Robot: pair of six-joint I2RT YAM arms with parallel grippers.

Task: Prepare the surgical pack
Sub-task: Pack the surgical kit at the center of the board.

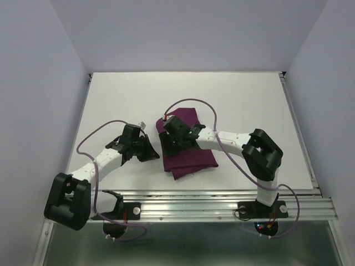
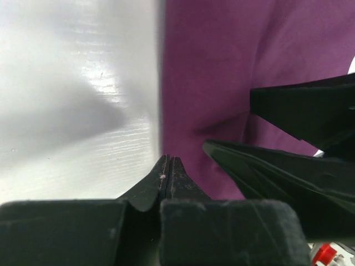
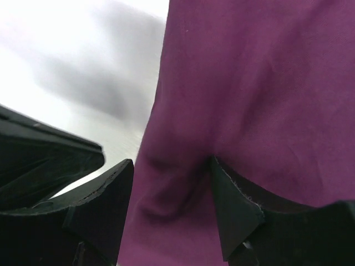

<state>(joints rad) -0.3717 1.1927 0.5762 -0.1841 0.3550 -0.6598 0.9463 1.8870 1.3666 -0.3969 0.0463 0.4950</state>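
White surface (image 1: 238, 105) carries the plum-purple cloth (image 1: 194, 160), folded, and we note both sets of fingers low at its left edge. Right fingers (image 3: 233, 205) are spread and straddle a puckered stretch of cloth, which runs between and beyond their tips. Left fingers (image 2: 168, 166) are pressed together and empty, with their tips at the cloth's border and the cloth ahead to their right.

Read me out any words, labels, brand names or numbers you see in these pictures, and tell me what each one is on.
None can be read. The purple cloth is plain; the white table, the left gripper and the right gripper carry no legible label.
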